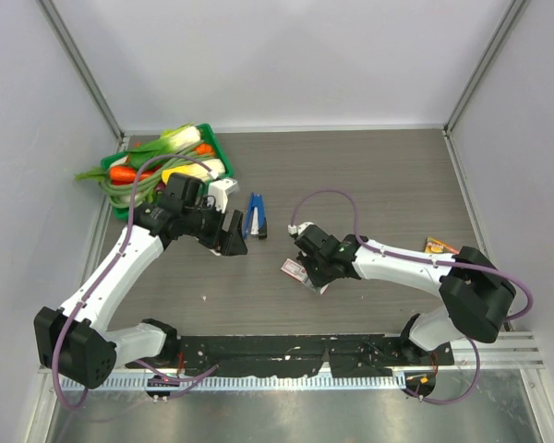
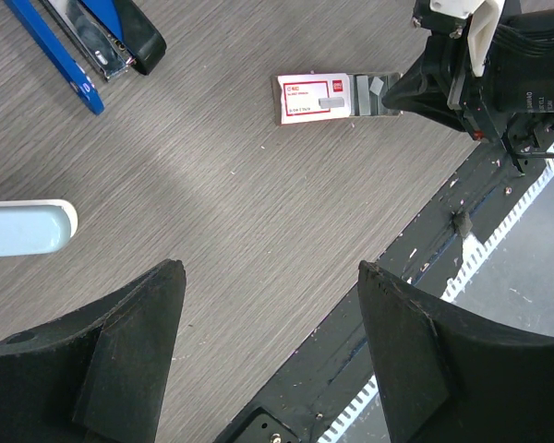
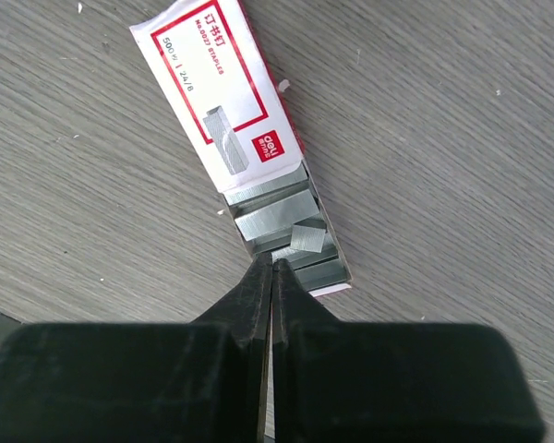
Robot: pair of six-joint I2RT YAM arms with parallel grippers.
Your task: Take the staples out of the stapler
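Note:
The dark-blue stapler lies hinged open on the table between the two arms, its silvery inner rail showing in the left wrist view. My left gripper is open and empty, just left of and nearer than the stapler. My right gripper is shut, its tips at the open end of a pink-and-white staple box that holds several silvery staple strips. I see nothing between its fingers. The box also shows in the left wrist view.
A green tray of toy vegetables stands at the back left. A pale-blue oblong with a white base lies beside the left gripper. An orange packet lies at the right. A black mounting rail runs along the near edge.

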